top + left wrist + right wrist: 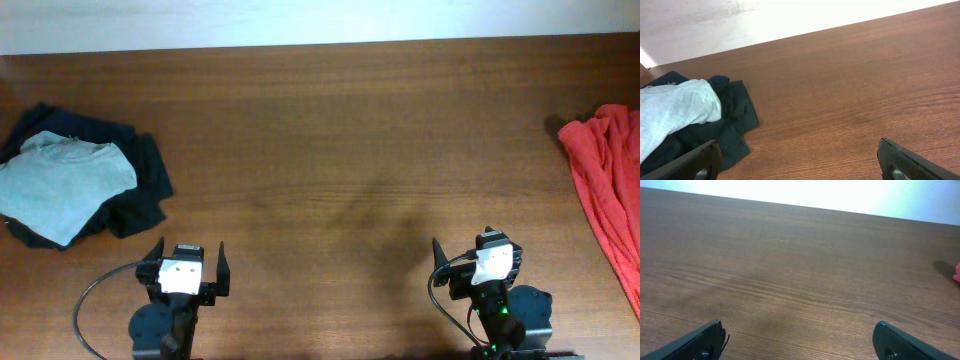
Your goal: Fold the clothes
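At the table's right edge: orange-red T-shirt, not yet folded.
Shirt lies crumpled on the wooden table, partly cut off by the frame, so its full lay is hard to judge. Left gripper and right gripper sit at the near edge, jaws spread wide, holding nothing, both well apart from the shirt. Far left: pale grey-blue tee resting on dark navy garments.

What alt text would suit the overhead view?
An orange-red T-shirt lies crumpled at the right edge of the wooden table, untouched. Both arms sit at the near edge, left pincer and right pincer open and empty; a pale grey-blue tee rests on dark navy garments far left.
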